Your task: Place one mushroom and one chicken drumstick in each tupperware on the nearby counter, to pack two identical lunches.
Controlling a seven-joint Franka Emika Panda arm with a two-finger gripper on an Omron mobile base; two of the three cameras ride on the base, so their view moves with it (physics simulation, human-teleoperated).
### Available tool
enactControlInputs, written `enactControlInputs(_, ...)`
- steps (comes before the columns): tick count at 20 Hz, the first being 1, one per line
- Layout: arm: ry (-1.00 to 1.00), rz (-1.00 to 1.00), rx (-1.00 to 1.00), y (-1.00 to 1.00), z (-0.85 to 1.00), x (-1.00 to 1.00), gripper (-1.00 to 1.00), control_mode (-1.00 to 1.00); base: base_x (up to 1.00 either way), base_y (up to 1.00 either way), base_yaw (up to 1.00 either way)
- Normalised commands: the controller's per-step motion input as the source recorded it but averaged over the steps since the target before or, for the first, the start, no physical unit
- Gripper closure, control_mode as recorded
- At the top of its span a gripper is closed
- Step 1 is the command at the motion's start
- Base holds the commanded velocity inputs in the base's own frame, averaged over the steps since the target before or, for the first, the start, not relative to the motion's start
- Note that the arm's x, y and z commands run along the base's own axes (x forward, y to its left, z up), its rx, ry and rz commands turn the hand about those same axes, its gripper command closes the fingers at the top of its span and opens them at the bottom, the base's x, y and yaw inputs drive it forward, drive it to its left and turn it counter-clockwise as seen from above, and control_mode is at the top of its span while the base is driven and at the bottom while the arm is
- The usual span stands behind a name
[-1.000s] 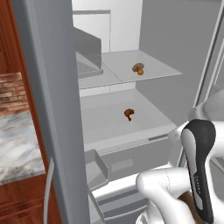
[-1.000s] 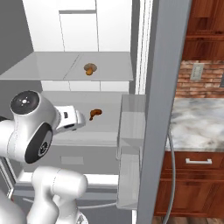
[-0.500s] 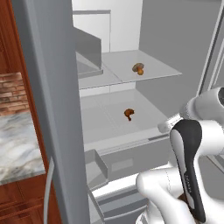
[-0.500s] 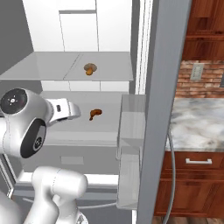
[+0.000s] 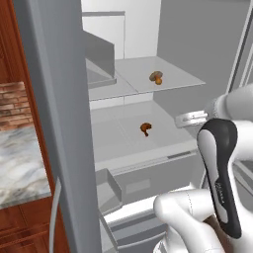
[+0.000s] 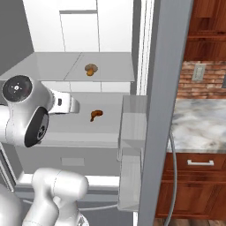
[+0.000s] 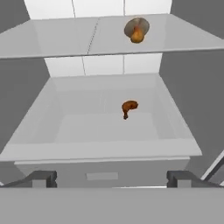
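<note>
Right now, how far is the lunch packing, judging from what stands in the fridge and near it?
About half looks packed. A mushroom lies on the upper fridge shelf and a chicken drumstick on the shelf below it. The gripper is open and empty, facing the lower shelf, short of the drumstick. No tupperware is visible on the marble counter. So one mushroom and one drumstick are left to pick and place.

The big pale grey fridge door [image 5: 54, 123] stands open; inside, a flat pale grey upper shelf [image 5: 173, 81] sits above a wider pale grey lower shelf [image 5: 118, 138]; a grey drawer [image 7: 103, 175] sits under it; a red brick wall [image 6: 201, 81] and reddish-brown wood cabinets [image 6: 194, 176] with a silver bar handle [image 6: 200, 163] stand beside.
</note>
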Motion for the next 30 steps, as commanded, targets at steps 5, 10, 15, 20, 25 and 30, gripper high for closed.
enactControlInputs(5,-0.03,-0.05,0.2,0.09,0.06,-0.02,-1.0,-1.0,0.0,0.0,0.0)
enactControlInputs(10,0.0,-0.08,-0.04,0.18,0.18,0.05,-1.0,-1.0,0.0,0.0,0.0)
enactControlInputs(15,0.0,-0.12,-0.09,0.02,0.35,0.0,-1.0,-1.0,0.0,0.0,0.0)
enactControlInputs(20,0.0,-0.09,-0.01,-0.02,0.4,0.11,-1.0,-1.0,0.0,0.0,0.0)
enactControlInputs(25,0.08,-0.08,0.0,0.0,0.12,0.38,-1.0,-1.0,0.0,0.0,0.0)
enactControlInputs(30,0.03,-0.04,0.0,-0.04,0.0,0.47,-1.0,-1.0,0.0,0.0,0.0)
